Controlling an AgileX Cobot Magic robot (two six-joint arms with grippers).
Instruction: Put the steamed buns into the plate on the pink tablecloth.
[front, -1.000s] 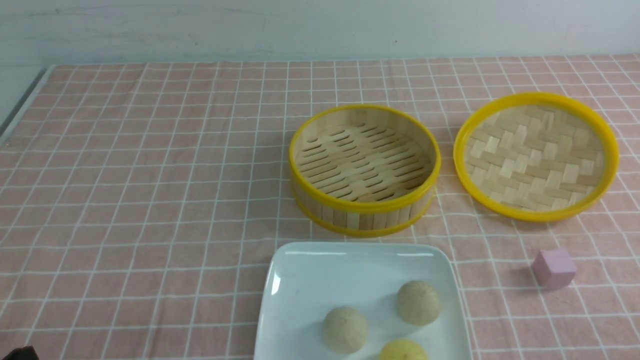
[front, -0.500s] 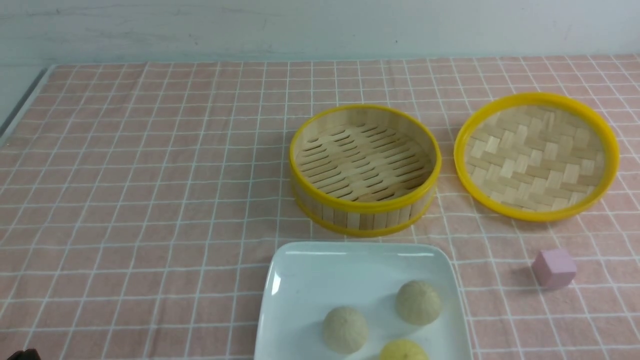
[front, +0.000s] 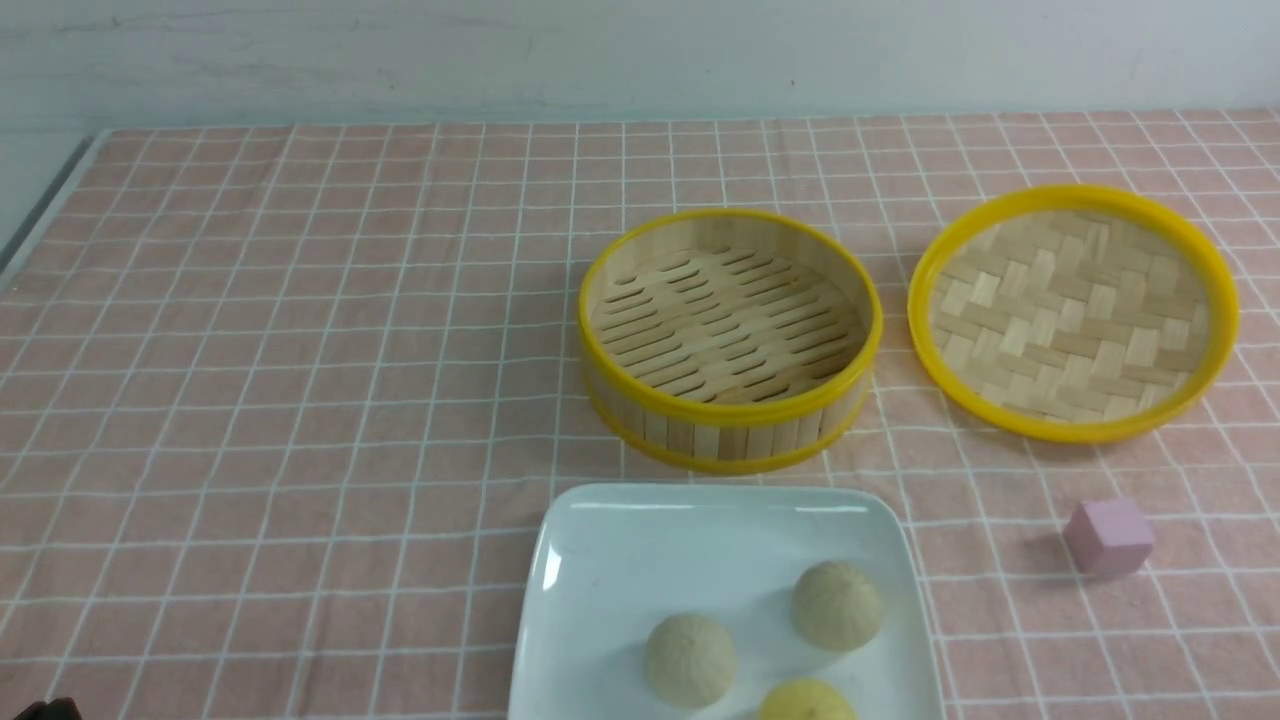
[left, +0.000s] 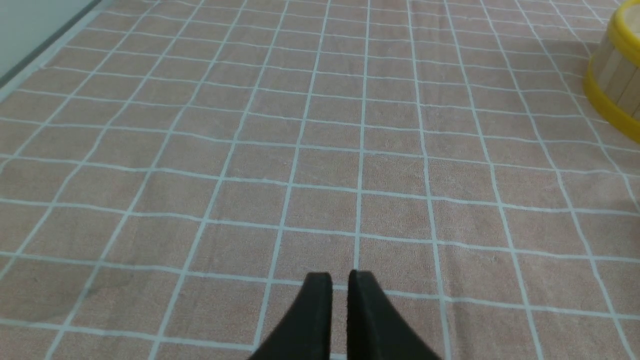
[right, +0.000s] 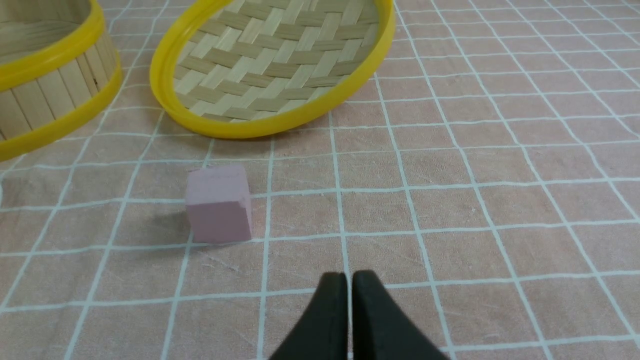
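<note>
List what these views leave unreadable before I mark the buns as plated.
- Yellow bun: front view's bottom edge cuts it off; its full seating on the plate is unseen.
- The plate's near rim: the same edge cuts it off.
- Both arms: absent from the front view, apart from a dark sliver at its bottom left corner.
- Buns and plate: absent from both wrist views, which show the left gripper and right gripper over bare cloth.

bamboo steamer (front: 730, 340): open, upright | woven lid (front: 1072, 312): beside it, inside up | pink cube (front: 1108, 537): near lid
</note>
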